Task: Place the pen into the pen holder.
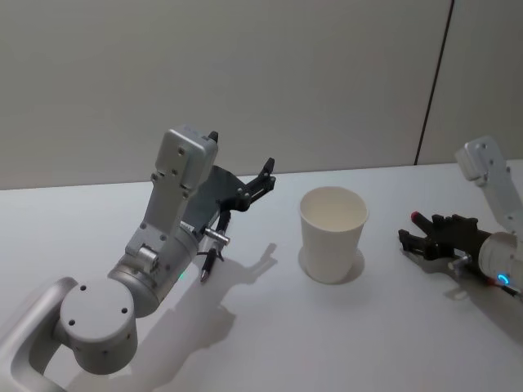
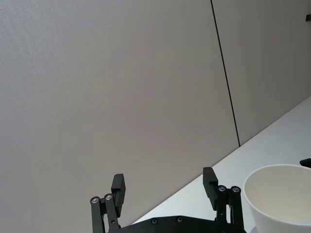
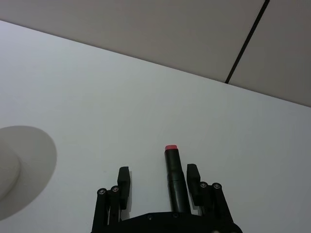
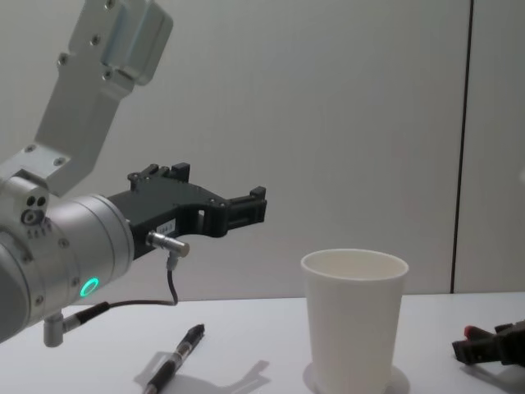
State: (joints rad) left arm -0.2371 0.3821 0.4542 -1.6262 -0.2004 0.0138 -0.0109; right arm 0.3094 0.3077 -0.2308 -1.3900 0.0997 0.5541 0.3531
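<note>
The pen holder, a white paper cup (image 1: 333, 233), stands upright mid-table, also in the chest view (image 4: 354, 320) and the left wrist view (image 2: 278, 200). A black pen (image 1: 208, 265) lies on the table left of the cup (image 4: 176, 361). Above it, my left gripper (image 1: 263, 176) hangs raised and open, holding nothing (image 2: 164, 187). To the right of the cup my right gripper (image 1: 413, 229) rests low at the table, open. A second black pen with a red tip (image 3: 172, 174) lies between its fingers, close to one finger (image 3: 193, 180).
A grey wall with a dark vertical seam (image 1: 433, 82) runs behind the white table (image 1: 270, 343). A cable (image 4: 168, 287) loops under my left wrist. There is bare tabletop in front of the cup.
</note>
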